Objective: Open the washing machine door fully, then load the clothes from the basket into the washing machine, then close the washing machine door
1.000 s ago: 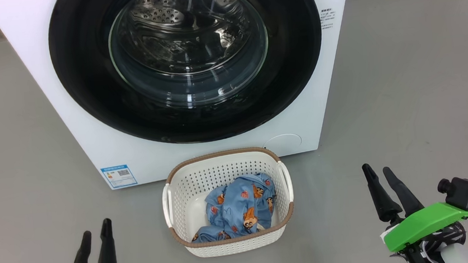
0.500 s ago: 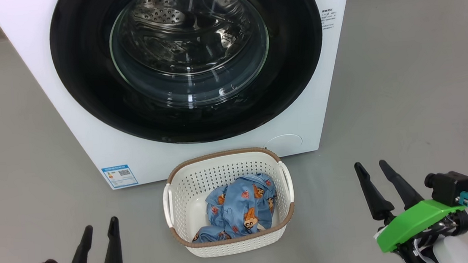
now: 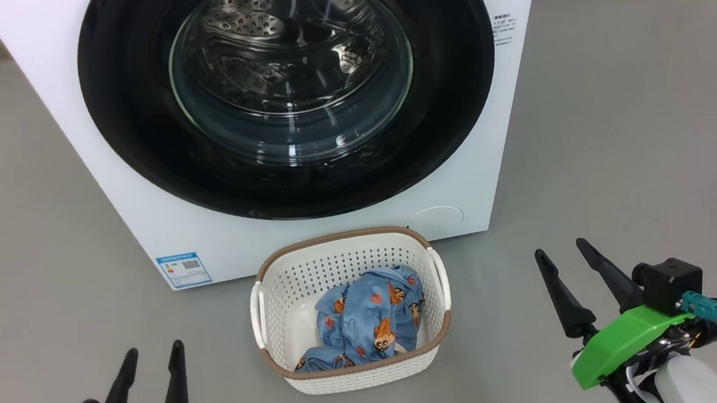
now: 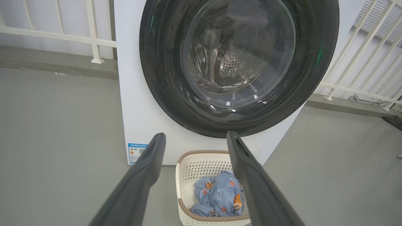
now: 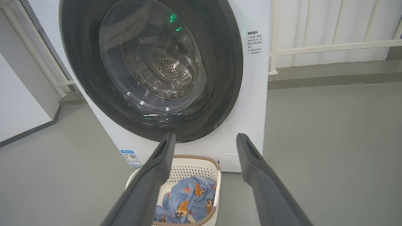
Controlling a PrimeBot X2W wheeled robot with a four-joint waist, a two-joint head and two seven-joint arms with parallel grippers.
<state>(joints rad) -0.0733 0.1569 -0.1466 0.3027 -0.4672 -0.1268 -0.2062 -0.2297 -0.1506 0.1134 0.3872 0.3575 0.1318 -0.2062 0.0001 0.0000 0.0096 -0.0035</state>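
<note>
The white washing machine (image 3: 138,201) stands ahead on the floor, its round black-rimmed door (image 3: 452,89) shut flat against its front. Through the glass I see the steel drum (image 3: 266,34). Right before the machine sits the cream basket (image 3: 275,287) with the light-blue printed clothes (image 3: 372,317) bunched inside. My left gripper (image 3: 154,352) is open at the lower left, well left of the basket. My right gripper (image 3: 559,251) is open at the lower right, apart from the basket. The wrist views show the door (image 4: 163,78) (image 5: 226,62), basket (image 4: 201,158) (image 5: 194,161) and clothes (image 4: 220,197) (image 5: 188,201) beyond open fingers.
Grey floor (image 3: 638,138) spreads on both sides of the machine. A white railing (image 4: 91,31) (image 5: 314,47) runs behind it. A blue label (image 3: 184,270) sits on the machine's lower left corner and a round cover (image 3: 435,219) at its lower right.
My right gripper has drifted left and slightly up in the head view. My left gripper has turned a little in place. Machine, basket and clothes stay put.
</note>
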